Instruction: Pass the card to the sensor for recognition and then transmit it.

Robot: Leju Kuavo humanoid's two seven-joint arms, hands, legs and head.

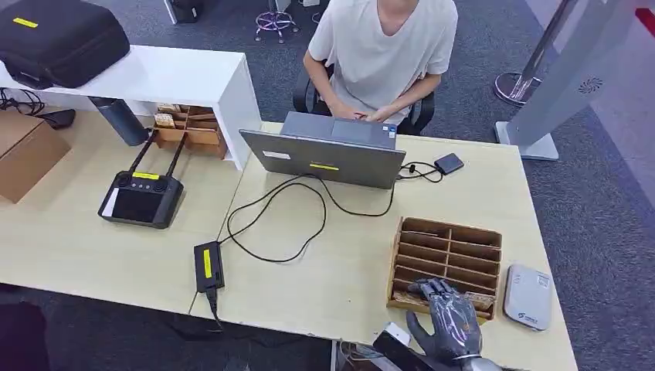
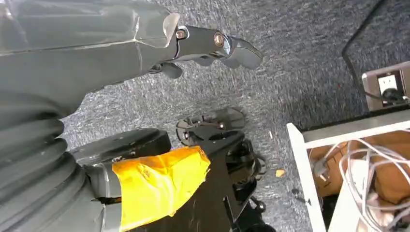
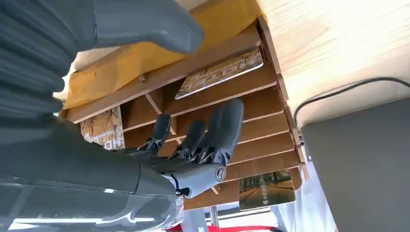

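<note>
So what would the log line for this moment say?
right hand: open, over card rack | left hand: hanging, empty | sensor: untouched

A slotted wooden rack (image 1: 446, 263) sits near the counter's (image 1: 332, 270) front right corner, with the sensor (image 1: 527, 296) just beside it toward the right edge. The right hand (image 1: 448, 313) rests over the rack's front slots, where a card (image 3: 220, 72) lies. A laptop (image 1: 324, 151) stands at the far edge; a power brick (image 1: 208, 265) lies near the front edge.
</note>
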